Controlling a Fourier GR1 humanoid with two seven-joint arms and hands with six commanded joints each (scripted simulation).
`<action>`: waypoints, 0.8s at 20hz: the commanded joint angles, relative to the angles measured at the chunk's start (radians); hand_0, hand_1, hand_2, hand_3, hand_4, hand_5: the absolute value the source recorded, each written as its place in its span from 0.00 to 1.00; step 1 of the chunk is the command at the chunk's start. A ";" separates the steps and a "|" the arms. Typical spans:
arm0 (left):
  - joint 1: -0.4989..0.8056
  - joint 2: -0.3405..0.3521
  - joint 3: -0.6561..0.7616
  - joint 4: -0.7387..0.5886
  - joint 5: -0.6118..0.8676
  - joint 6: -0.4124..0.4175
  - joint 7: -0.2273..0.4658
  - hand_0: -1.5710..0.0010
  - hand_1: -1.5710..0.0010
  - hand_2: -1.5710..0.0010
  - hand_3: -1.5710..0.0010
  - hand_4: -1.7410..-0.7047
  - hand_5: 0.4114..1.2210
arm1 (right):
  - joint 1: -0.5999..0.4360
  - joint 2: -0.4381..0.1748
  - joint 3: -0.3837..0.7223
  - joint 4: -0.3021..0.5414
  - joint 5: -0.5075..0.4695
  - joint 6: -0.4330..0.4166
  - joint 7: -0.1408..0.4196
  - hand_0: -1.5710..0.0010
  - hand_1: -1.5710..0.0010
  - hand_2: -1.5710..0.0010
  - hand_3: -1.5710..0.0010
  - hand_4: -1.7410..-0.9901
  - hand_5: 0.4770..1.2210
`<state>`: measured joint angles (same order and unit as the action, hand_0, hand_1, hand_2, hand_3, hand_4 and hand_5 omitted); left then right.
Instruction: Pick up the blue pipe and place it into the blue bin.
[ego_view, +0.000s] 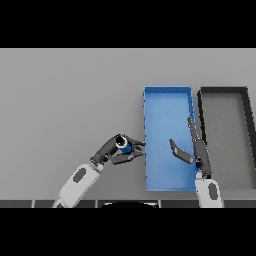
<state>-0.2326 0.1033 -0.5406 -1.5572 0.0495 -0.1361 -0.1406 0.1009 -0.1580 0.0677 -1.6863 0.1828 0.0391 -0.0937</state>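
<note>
Left hand: my left hand (114, 150) is just beside the near left wall of the blue bin (168, 91), which I take as the landmark for all places. Its fingers and thumb are curled around the blue pipe (125, 146) and grasp it.

Blue pipe: it is held in the left hand, just outside the left wall of the bin, not yet inside. I see its open dark end with a pale rim turned toward the far-left, and a short blue part between the fingers. I judge it is carried above the table, but I cannot tell the height.

Why held so: I believe the pipe is pinched close to its middle so that it does not tip while I bring it over the wall.

Right hand: my right hand (194, 150) is over the near right part of the bin, against its right wall. The fingers are straight and relaxed, the thumb spread toward the inside, and it holds nothing. I think it only waits there.

Blue bin: it lies with its long side running away from me; nothing lies in it.

Black bin (223, 90): just beside the right wall of the blue bin, same direction.

Count: one pipe, two bins, two hands.
</note>
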 joint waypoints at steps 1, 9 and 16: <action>-0.021 -0.007 0.002 -0.013 -0.001 -0.001 0.031 0.01 0.01 0.01 0.01 0.27 1.00 | 0.007 -0.006 -0.001 -0.003 -0.001 0.005 -0.017 1.00 1.00 1.00 1.00 0.76 0.22; -0.007 -0.027 0.017 -0.020 -0.025 -0.042 0.079 0.00 0.00 0.00 0.00 0.27 1.00 | 0.051 -0.002 0.004 -0.066 0.039 -0.038 -0.008 1.00 1.00 1.00 1.00 0.80 0.22; -0.008 -0.043 0.032 -0.030 -0.049 -0.075 0.091 0.00 0.00 0.00 0.00 0.26 1.00 | 0.108 -0.010 -0.003 -0.206 -0.096 0.041 -0.037 1.00 0.99 0.96 1.00 0.72 0.22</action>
<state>-0.2407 0.0599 -0.5079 -1.5879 -0.0002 -0.2120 -0.0522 0.2092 -0.1684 0.0640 -1.8925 0.0863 0.0806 -0.1374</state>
